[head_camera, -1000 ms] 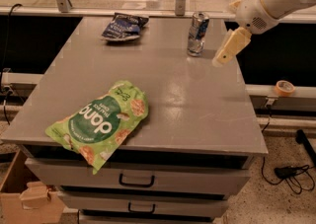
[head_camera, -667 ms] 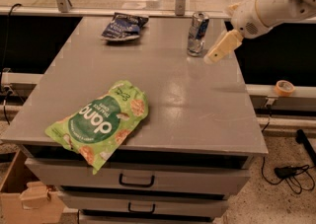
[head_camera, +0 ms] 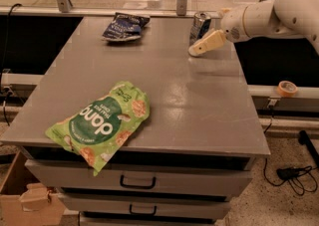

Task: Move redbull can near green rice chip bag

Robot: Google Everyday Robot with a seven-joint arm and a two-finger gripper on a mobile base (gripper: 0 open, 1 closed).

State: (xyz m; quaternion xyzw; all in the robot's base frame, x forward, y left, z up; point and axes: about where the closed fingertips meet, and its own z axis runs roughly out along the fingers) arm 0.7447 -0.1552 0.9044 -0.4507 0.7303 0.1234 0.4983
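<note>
The redbull can (head_camera: 199,25) stands upright at the far right of the grey table (head_camera: 164,85). The green rice chip bag (head_camera: 101,122) lies flat at the table's near left corner, partly over the front edge. My gripper (head_camera: 199,48) reaches in from the right on a white arm (head_camera: 269,13). Its cream finger (head_camera: 208,43) is well above the table, in front of the can, on the near right side, and covers part of the can.
A dark blue snack bag (head_camera: 123,26) lies at the far left of the table. Drawers (head_camera: 139,182) sit below the front edge. A tape roll (head_camera: 287,88) rests on a ledge at the right. A cardboard box (head_camera: 25,200) stands on the floor at the lower left.
My gripper has moved left and down, from apart on the can's right to just in front of the can, above its base. The can and both bags have not moved.
</note>
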